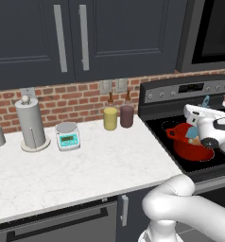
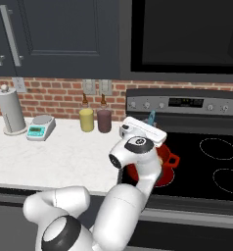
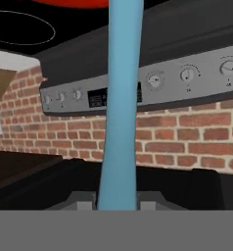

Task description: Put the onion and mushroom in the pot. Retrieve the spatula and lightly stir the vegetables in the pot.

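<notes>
The stove [image 1: 190, 111], black-topped with a row of knobs on its back panel, serves as the landmark; the white marble tabletop [image 1: 86, 165] lies to its left. On the stove's front left burner sits the pot [image 1: 190, 144], round and red, with a loop handle showing on each side. In the left base view something orange-brown shows inside the pot beside the blue blade; whether it is the onion I cannot tell. The spatula [image 3: 121, 98] is slim and light blue; its handle end pokes up above the hand [image 1: 197, 126] and its lower end reaches down into the pot. The hand hangs directly over the pot, its fingers [image 3: 81, 200] drawn narrow and clamped on the spatula. The stove panel's display shows writing too blurred to read.
</notes>
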